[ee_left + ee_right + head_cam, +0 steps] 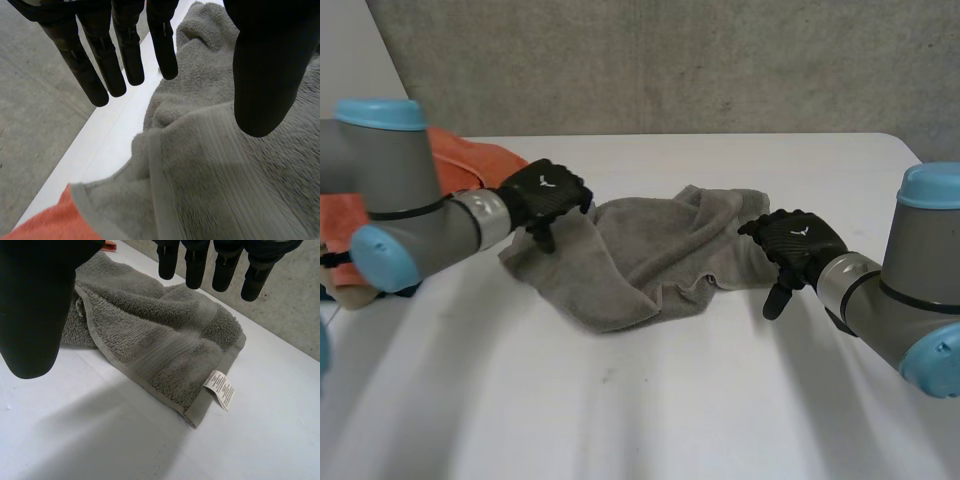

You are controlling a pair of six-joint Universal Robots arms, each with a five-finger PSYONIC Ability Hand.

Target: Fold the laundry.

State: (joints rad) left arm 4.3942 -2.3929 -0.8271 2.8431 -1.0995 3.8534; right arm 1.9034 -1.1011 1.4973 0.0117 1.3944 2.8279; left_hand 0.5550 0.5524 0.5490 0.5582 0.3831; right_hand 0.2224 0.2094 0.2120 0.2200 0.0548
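A grey towel (640, 250) lies crumpled in the middle of the white table (650, 400). My left hand (545, 195) hovers over the towel's left end, fingers (130, 55) straight and apart from the thumb, holding nothing; the towel's hemmed edge (165, 190) lies below them. At the towel's right end my right hand (795, 245) hangs open, its fingers (200, 265) above the cloth (150, 335). A white care label (220, 389) sticks out at the corner of the towel near that hand.
An orange cloth (470, 160) lies heaped at the table's left behind my left arm, touching the grey towel's edge (55, 222). Folded pale laundry (350, 285) sits under it. The table's far edge (115, 120) runs close to my left hand, with grey floor beyond.
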